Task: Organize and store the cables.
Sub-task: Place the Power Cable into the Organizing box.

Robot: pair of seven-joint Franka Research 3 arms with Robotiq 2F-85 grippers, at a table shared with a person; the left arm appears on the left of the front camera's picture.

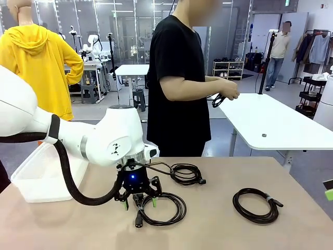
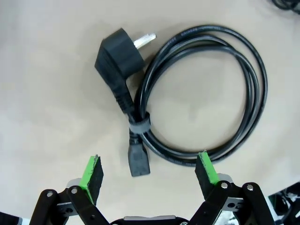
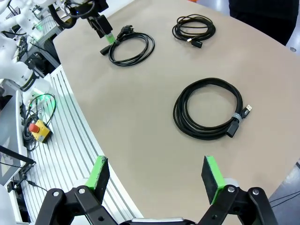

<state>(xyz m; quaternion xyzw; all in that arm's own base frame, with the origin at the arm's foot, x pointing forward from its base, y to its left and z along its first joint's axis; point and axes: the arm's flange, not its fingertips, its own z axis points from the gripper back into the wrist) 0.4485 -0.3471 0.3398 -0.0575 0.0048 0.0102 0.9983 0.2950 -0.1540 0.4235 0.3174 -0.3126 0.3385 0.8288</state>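
Left gripper (image 2: 148, 161) spread over flat cable coil (image 2: 139, 123) (plug prongs (image 2: 144, 40) aimed away).

No text, brand or number can be read; faint pale print along the sheath of the coiled cable (image 2: 258, 89) near its top bend, too small to read; small green ceiling sign (image 1: 286, 2) far back, illegible; dark marks on the left arm's white joint (image 1: 115, 147), no letters.

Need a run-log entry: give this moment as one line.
left gripper: open, low over plug cable | right gripper: open, clear of banded coil
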